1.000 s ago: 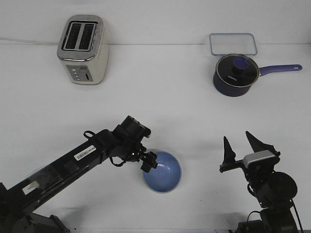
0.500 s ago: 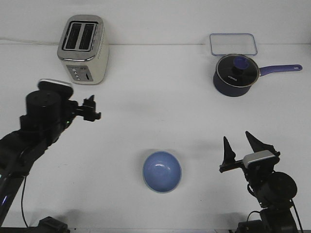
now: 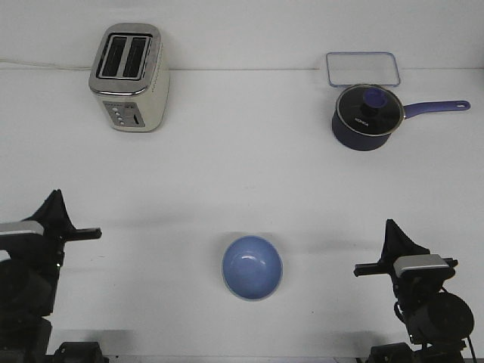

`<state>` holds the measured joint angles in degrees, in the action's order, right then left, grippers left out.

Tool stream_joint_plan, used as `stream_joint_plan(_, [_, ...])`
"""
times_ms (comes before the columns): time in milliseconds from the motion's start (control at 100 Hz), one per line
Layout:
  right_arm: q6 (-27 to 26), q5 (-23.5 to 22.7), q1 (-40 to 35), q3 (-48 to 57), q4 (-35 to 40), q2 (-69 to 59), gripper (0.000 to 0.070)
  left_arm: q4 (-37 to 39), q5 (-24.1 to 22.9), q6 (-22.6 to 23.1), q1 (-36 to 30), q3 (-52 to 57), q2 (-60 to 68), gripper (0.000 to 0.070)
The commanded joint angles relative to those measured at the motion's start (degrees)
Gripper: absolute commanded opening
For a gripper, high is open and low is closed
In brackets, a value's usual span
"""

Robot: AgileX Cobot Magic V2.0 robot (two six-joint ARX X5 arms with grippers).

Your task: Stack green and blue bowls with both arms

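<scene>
The light blue bowl [image 3: 252,267] sits upright on the white table, front middle. A thin pale green edge shows under its front rim; the rest of the green bowl is hidden. My left gripper [image 3: 54,203] is drawn back at the front left, far from the bowl. Its fingers show as one pointed shape with no gap, holding nothing. My right gripper [image 3: 393,233] stands at the front right, also a single pointed shape with no gap, empty, well to the right of the bowl.
A cream toaster [image 3: 127,76] stands at the back left. A dark blue glass-lidded saucepan [image 3: 366,115] with its handle pointing right sits at the back right, with a clear lidded container [image 3: 363,69] behind it.
My left arm has pulled away from the blue bowl's left rim, up and back to the front left corner. My right gripper's spread fingers have come together and shifted slightly right. The bowl has not moved.
</scene>
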<state>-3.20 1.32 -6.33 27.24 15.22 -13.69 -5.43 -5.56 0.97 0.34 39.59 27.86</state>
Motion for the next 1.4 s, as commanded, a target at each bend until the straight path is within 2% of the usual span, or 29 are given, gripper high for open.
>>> stream_joint_plan(0, [-1.2,1.6,-0.1,0.5,0.7,2.0,0.0,5.2,1.2,0.9,0.1,-6.3,-3.8,0.0012])
stream_joint_plan(190, [1.5,5.0,-0.1,0.5,1.2,5.5,0.0,6.8,1.2,-0.9,0.1,-15.4,-12.2,0.0011])
stream_joint_plan(400, [1.5,5.0,-0.1,0.5,1.4,5.4,0.0,9.0,1.2,-1.6,0.0,-15.5,-12.8,0.0012])
stream_joint_plan(1070, [1.5,4.9,-0.1,0.5,1.1,5.4,0.0,8.4,1.2,-1.6,0.0,-15.5,-13.0,0.0012])
stream_joint_plan(1160, [1.5,4.9,-0.1,0.5,1.1,5.4,0.0,8.5,1.0,1.1,0.1,-16.1,-13.4,0.0012])
stream_joint_plan(1280, [1.5,4.8,-0.1,0.5,1.1,5.4,0.0,9.1,1.1,3.0,0.1,-21.4,-15.8,0.0012])
stream_joint_plan(1390, [1.5,4.9,-0.1,0.5,1.1,5.4,0.0,10.0,1.1,1.6,0.1,-28.0,-20.2,0.0012])
